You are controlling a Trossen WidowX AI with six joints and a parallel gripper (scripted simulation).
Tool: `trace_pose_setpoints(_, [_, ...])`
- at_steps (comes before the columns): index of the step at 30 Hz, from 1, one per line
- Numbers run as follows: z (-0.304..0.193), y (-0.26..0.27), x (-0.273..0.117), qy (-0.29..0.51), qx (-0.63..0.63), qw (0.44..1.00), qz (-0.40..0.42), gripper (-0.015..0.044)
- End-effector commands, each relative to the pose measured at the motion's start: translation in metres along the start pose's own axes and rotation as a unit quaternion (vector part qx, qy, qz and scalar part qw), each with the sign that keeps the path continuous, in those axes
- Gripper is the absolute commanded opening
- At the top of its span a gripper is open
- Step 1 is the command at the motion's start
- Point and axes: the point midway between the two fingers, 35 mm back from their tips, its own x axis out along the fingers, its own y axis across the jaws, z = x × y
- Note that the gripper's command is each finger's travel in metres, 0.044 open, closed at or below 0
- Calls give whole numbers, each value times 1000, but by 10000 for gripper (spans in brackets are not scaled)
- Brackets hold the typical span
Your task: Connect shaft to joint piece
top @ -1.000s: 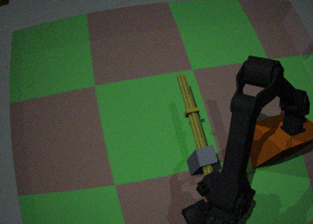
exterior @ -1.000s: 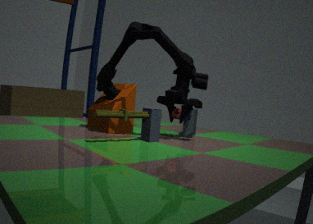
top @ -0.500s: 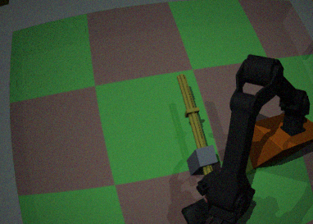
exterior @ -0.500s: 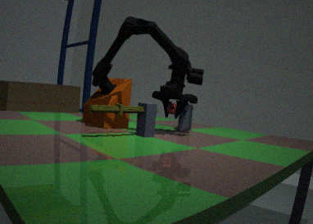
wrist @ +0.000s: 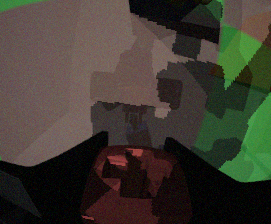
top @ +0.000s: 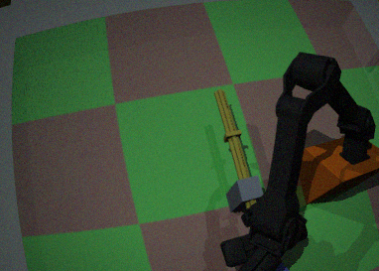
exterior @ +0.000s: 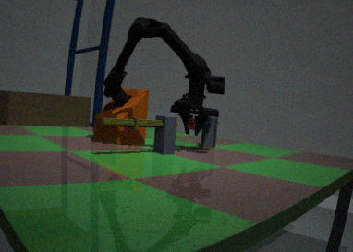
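Note:
The red joint piece sits between the fingers of my gripper, which is shut on it. The fingers stand on both sides of it in the wrist view. Its opening is too dark to make out. The yellow second shaft, with a collar, runs through the grey block; a short end sticks out on the gripper's side. The other grey block stands behind the fingers in the exterior view. The first shaft is mostly hidden; a bit of blue shows at the top view's bottom edge.
The orange arm base stands beside the yellow shaft. The arm arches over from it and hides much of the joint area in the top view. The table is green and brown checkered.

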Motion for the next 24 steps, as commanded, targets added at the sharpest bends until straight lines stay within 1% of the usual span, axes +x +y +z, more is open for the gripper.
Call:
trace_pose_setpoints(1, [0,-3,2,20,28,999,-1,0])
trace_pose_setpoints(22, [0,-2,2,19,24,1000,0,0])
trace_pose_setpoints(24, [0,-2,2,19,24,1000,0,53])
